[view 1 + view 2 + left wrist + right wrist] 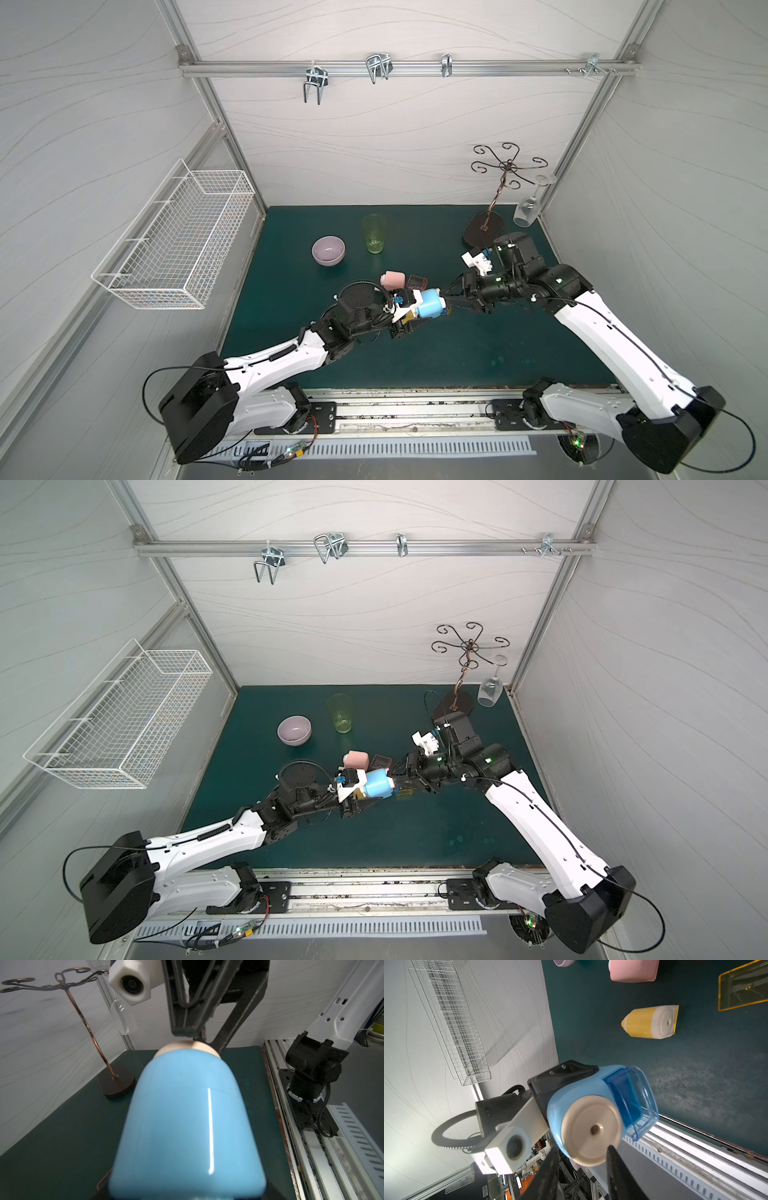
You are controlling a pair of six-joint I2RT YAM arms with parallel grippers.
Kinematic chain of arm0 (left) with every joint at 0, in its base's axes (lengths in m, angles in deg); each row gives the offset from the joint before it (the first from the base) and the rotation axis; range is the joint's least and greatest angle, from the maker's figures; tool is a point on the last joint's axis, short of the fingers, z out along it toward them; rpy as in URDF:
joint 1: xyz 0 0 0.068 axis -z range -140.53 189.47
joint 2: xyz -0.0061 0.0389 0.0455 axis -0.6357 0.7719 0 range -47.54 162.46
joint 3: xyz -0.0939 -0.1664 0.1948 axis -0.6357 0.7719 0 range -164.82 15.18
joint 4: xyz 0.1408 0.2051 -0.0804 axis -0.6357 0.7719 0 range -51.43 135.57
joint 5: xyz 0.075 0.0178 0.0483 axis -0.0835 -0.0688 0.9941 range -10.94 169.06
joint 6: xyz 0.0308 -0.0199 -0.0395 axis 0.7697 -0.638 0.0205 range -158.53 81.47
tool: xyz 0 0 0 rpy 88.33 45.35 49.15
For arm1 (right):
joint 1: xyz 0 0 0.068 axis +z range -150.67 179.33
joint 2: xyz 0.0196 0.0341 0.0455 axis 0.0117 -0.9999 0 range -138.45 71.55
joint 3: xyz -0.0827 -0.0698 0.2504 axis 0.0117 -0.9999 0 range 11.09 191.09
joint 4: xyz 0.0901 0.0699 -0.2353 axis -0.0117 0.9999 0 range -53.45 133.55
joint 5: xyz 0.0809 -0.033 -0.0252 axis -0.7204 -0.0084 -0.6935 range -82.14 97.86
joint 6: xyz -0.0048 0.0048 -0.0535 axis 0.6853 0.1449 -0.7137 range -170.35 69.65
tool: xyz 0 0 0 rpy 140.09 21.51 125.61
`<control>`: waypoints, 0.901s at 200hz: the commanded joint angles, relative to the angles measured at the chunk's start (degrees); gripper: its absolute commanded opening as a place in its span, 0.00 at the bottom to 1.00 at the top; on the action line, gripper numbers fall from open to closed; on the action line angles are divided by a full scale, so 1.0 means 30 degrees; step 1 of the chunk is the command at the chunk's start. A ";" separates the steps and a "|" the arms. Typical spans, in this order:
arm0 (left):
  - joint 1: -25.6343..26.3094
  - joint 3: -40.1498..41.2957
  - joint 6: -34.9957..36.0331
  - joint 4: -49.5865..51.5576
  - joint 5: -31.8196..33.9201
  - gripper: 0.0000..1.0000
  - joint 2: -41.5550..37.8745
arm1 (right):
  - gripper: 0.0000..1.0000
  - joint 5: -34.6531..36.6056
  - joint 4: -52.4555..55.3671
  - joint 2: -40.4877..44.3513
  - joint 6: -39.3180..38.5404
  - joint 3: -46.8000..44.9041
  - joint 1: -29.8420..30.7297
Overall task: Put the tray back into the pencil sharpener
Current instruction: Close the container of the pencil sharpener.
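The left pincer (415,312) is pinching the blue pencil sharpener (430,308) by its rear end and holding it on its side, clear of the green bench (457,357). This is probably so that the tray slot is facing outward, where the other arm can be reaching it. The see-through blue tray (633,1101) is sitting in that slot on the sharpener's flank, but it is jutting out past the body, so I am judging it as not yet pushed fully home. The right pincer (582,1146) is hovering right at the sharpener's cream front disc (591,1130), its jaws spread with nothing between them; whether it is touching the disc I cannot tell. It seems to be lining up to press the tray in. Beyond the sharpener, a yellow sharpener (650,1022), an orange tray (741,987) and a pink sharpener (633,970) are lying on the bench, well apart from it.
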 commanded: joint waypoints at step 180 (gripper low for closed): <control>-0.0030 -0.1046 -0.1466 -0.2711 -0.0077 0.00 -0.0380 | 0.06 -0.0289 -0.1703 -0.1145 0.0007 -0.0616 0.1098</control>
